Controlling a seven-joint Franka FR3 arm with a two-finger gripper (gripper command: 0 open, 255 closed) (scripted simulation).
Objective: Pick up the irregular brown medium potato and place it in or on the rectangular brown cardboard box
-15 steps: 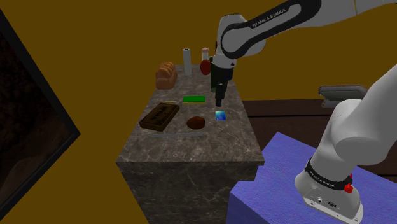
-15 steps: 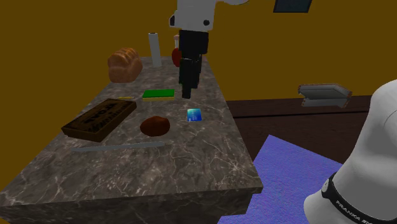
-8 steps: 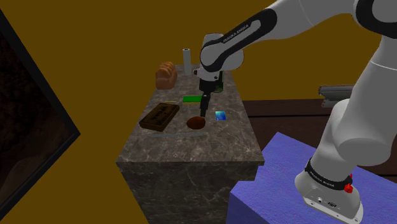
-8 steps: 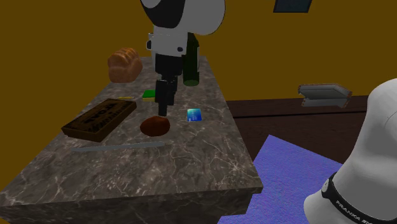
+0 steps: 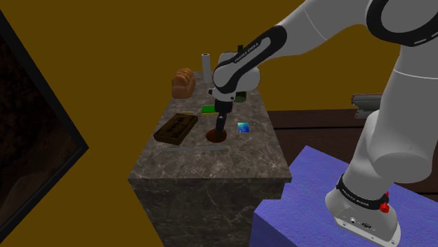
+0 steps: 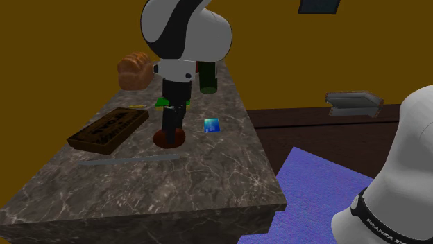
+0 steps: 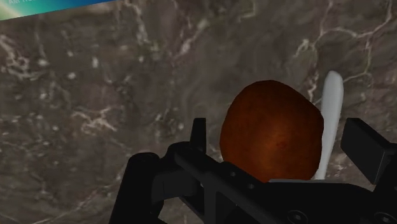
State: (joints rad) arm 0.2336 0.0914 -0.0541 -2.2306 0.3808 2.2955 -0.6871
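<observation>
Potato [image 7: 270,137] lined up for the pickup: reddish-brown and lumpy, it sits on the marbled counter [image 6: 208,180] near the middle of the second exterior view, just to the right of the shallow brown box [image 6: 109,129] meant to receive it. My gripper [image 6: 170,133] stands upright directly over it. My fingers [image 7: 198,130] are spread wide, one on either side of the potato, with a gap showing between each and its skin, so nothing is held yet. I judge the straddle is set so that a squeeze catches the potato across its broadest part. A pale strip [image 7: 331,108] lies just in front of the potato, close to one finger, and could get nudged. A blue card [image 6: 212,125] lies near on the right, and a loaf [image 6: 135,71] sits well back at upper left.
</observation>
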